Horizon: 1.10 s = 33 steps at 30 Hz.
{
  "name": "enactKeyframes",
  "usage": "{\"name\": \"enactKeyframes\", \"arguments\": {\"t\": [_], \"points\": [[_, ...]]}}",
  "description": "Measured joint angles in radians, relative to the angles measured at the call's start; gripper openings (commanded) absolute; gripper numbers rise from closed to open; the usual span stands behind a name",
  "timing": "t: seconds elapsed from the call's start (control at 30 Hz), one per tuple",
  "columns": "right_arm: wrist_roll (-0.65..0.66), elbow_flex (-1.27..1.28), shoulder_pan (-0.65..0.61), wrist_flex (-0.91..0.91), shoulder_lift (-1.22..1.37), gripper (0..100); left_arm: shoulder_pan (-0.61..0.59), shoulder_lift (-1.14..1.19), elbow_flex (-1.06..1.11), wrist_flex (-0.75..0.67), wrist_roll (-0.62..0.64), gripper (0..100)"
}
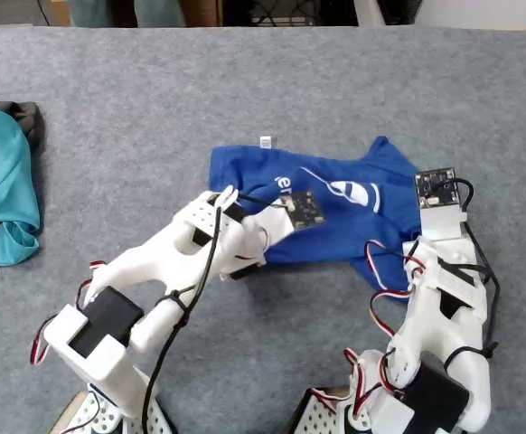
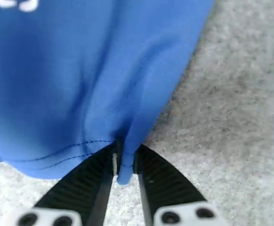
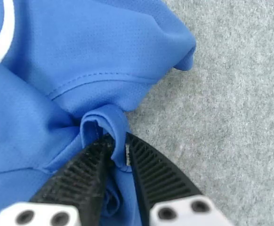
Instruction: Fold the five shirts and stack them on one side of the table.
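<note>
There is one grey-covered desk point(image 1: 154, 90). At least three garments lie on it: one blue shirt point(image 1: 335, 226), one teal shirt point(image 1: 1, 172), and one dark garment point(image 1: 30, 119) showing around the teal one. Whether that dark cloth is a single piece or more cannot be told. One small white tag point(image 1: 265, 141) sits just beside the blue shirt. There are two arms and two grippers, the left gripper point(image 2: 124, 165) and the right gripper point(image 3: 119, 150). Each has two black ribbed fingers point(image 2: 87, 183), four in all.

Teal shirt point(image 1: 5, 172) and dark garment point(image 1: 30, 122) under it, partly beyond the high view's edge.
</note>
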Motion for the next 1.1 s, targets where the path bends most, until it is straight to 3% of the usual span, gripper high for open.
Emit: {"name": "enactKeyframes", "arguments": {"t": [0.17,0.3,0.47,0.77,1.1], "points": [[0.000,0.000,0.000,0.000,0.000,1.5,0.000,0.000,-0.002,0.006,-0.002,3],[0.000,-0.002,0.000,0.023,0.000,1.3,-0.002,0.002,-0.071,0.124,-0.002,3],[0.000,-0.152,0.000,0.330,-0.091,1.3,-0.038,0.002,-0.261,0.330,0.040,3],[-0.025,-0.761,-0.052,0.974,-0.282,1.3,-0.216,-0.296,-0.548,0.526,0.198,3],[-0.157,-1.580,-0.054,1.209,-0.212,1.3,-0.350,-0.549,-0.967,0.729,0.489,3]]}}
